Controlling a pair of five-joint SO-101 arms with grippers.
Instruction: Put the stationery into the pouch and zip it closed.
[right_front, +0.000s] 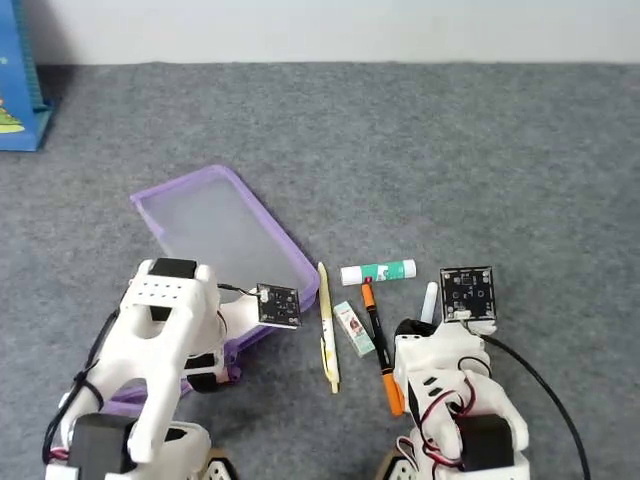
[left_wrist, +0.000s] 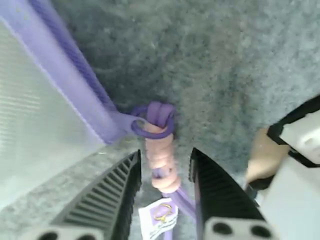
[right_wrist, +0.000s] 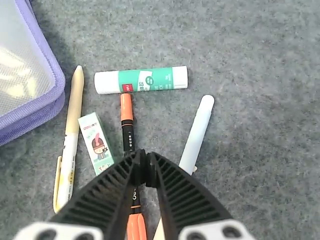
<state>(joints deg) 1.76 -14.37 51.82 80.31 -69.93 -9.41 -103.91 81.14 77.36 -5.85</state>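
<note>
The purple pouch with a frosted clear face lies left of centre, and my left arm reaches over its near corner. My left gripper is open, its fingers on either side of the pink and purple zip pull cord at the pouch's corner. Right of the pouch lie a yellow pen, a small eraser box, an orange marker, a green and white glue stick and a white pen. My right gripper is shut, just above the orange marker, holding nothing.
A blue box stands at the far left edge. Grey carpet covers the table, with open room at the back and right. A paper tag hangs on the zip cord.
</note>
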